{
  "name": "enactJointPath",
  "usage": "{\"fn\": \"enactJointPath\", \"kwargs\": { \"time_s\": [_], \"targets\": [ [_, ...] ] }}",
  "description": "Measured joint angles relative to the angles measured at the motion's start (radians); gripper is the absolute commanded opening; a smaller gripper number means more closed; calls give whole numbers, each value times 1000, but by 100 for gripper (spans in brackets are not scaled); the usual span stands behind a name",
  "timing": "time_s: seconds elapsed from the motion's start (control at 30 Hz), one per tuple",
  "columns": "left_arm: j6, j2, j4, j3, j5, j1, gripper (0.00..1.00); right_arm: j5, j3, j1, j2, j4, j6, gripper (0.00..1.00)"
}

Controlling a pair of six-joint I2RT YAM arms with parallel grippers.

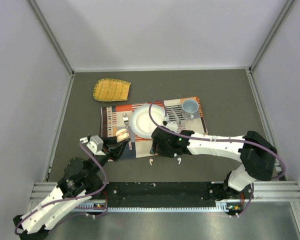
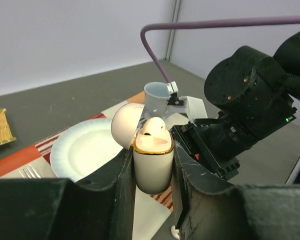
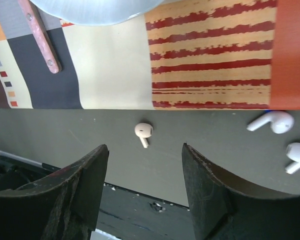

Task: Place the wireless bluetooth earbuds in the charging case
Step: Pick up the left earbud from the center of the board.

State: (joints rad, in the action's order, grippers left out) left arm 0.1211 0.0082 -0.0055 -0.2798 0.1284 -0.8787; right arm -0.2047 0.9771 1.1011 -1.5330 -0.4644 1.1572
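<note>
Single earbud (image 3: 143,131): lies on the bare dark table, just off the near edge of the placemat (image 3: 115,70), its stem pointing toward the arm bases.
Two more earbuds (image 3: 272,121): on the same strip of table, at 3 o'clock of the single one and near each other.
Right gripper (image 3: 144,152): points down over the single earbud with its fingers spread. It grasps nothing, and the bud shows in the gap between them.
Left gripper (image 2: 152,172): at 9 o'clock of the right gripper, clenched on the charging case (image 2: 151,150), which it holds upright with the lid tipped back.
Seated earbud (image 2: 152,127): one white bud appears to sit in the open top of the case. I cannot tell whether it is fully home.
Plate (image 1: 140,122): on the placemat, at 1 o'clock of the case.
Cup (image 1: 190,106): at 2 o'clock of the plate.
Step in hand: picking up the next earbud, by my reading.
Next move: a straight descent and a centred, gentle pinch on a very small, slippery bud. Then a carry toward 9 o'clock, with the stem turned to drop into the free well.
</note>
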Motion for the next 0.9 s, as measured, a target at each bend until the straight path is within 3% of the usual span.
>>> {"fn": "enactJointPath", "kwargs": {
  "time_s": [0.27,0.9],
  "targets": [
    [7,0,-84,-2,-34,0,0,14,39,21,-89,-5,45,50],
    [11,0,-97,-14,-61,0,0,-11,119,65,-213,-42,104,45]
  ]
}}
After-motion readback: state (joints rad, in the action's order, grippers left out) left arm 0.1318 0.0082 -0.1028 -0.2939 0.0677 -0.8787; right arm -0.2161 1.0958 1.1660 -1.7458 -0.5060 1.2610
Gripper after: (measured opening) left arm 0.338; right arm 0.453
